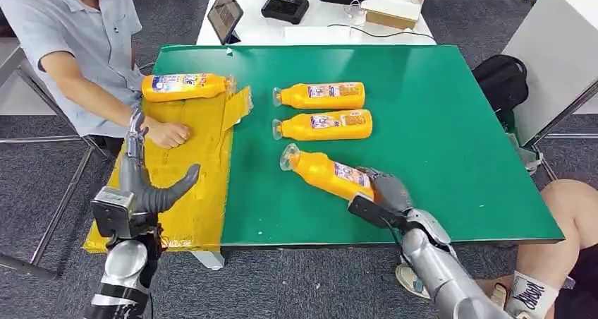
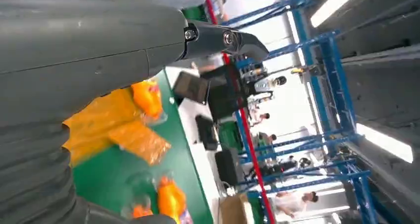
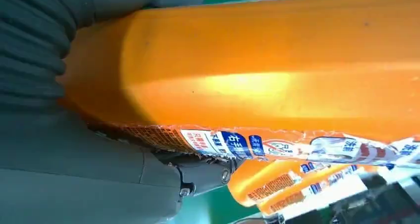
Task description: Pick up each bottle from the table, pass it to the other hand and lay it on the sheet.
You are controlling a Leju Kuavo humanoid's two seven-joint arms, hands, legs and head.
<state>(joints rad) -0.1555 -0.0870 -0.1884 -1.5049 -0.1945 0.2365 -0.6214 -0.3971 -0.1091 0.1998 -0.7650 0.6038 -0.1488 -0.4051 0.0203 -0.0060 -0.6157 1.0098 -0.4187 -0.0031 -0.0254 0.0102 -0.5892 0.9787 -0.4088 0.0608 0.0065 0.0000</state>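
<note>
Near the table's front edge, my right hand (image 1: 384,192) is grasping the nearest bottle (image 1: 328,172) for handover; my left hand (image 1: 144,185) is waiting released over the sheet (image 1: 190,157).

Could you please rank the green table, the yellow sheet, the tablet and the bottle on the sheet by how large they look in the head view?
1. Green table
2. Yellow sheet
3. Bottle on the sheet
4. Tablet: it stands farther from the camera, so its true size against the bottle is unsure.
</note>
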